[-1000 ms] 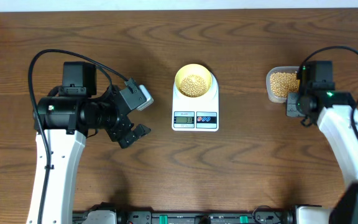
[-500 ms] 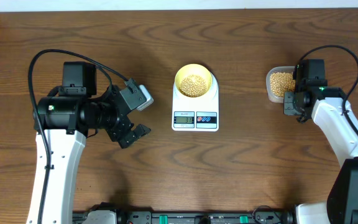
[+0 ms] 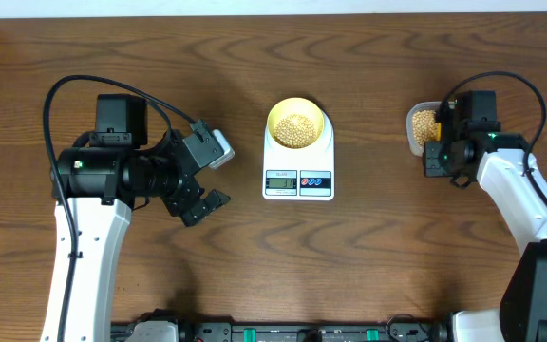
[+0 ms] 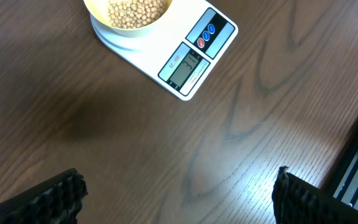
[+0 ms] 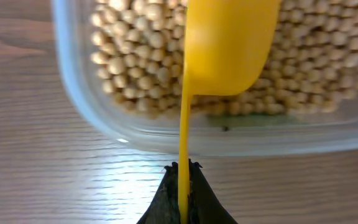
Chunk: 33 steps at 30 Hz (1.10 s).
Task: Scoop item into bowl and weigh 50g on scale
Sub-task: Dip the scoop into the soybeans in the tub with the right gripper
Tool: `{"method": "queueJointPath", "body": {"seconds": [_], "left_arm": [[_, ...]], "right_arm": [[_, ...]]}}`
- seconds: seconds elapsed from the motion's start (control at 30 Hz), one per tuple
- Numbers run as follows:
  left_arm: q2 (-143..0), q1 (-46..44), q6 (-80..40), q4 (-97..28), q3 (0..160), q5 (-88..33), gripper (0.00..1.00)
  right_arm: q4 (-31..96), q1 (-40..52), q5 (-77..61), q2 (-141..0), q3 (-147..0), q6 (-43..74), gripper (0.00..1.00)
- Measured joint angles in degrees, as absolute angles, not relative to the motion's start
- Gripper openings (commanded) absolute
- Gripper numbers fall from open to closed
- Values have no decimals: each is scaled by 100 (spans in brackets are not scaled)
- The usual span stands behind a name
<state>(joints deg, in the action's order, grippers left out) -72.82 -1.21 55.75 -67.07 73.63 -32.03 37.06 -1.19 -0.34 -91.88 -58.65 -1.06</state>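
Note:
The pale-yellow bowl [image 3: 297,123] holds tan beans [image 3: 296,128] and sits on the white scale [image 3: 298,160]; both also show in the left wrist view, the bowl [image 4: 127,18] on the scale [image 4: 185,56]. My right gripper [image 3: 439,155] is shut on the handle of a yellow measuring spoon [image 5: 229,46]. The spoon's bowl hangs over the beans [image 5: 138,59] in the clear plastic tub [image 5: 98,118]. My left gripper [image 3: 213,180] is open and empty, left of the scale; its fingertips [image 4: 176,196] frame bare wood.
The clear tub [image 3: 420,128] of beans stands at the right of the table, near the far edge. A black rail runs along the table's front edge [image 3: 283,332]. The scale's display [image 4: 184,65] faces the front.
My right gripper has moved left along the tub, with the spoon over the beans. The left arm has not moved.

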Motion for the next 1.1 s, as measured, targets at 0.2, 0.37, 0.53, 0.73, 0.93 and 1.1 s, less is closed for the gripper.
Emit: {"method": "queueJointPath", "body": {"seconds": [0.2,0.37,0.53,0.73,0.93,1.1], "left_arm": [[-7282,-121,5577,-6707,7363,-3203,98],[-7282,-121,5577,-6707,7363,-3203,98],[-7282,-121,5577,-6707,7363,-3203,98],[-7282,-121,5577,-6707,7363,-3203,98],[-7282,-121,5577,-6707,7363,-3203,98],[-7282,-121,5577,-6707,7363,-3203,98]], "right_arm": [[3710,-370,-722,-9188,-5865,185,1],[3715,-720,-1507,-9188,-5865,440,1],[3736,-1079,-2139,-9188,-5865,685,1],[3837,-1470,-2941,-9188,-5865,770,1],[4021,-1763,-3319,-9188,-5865,812,1],[3997,-1973,-3802,-9188,-5865,810,1]]}}
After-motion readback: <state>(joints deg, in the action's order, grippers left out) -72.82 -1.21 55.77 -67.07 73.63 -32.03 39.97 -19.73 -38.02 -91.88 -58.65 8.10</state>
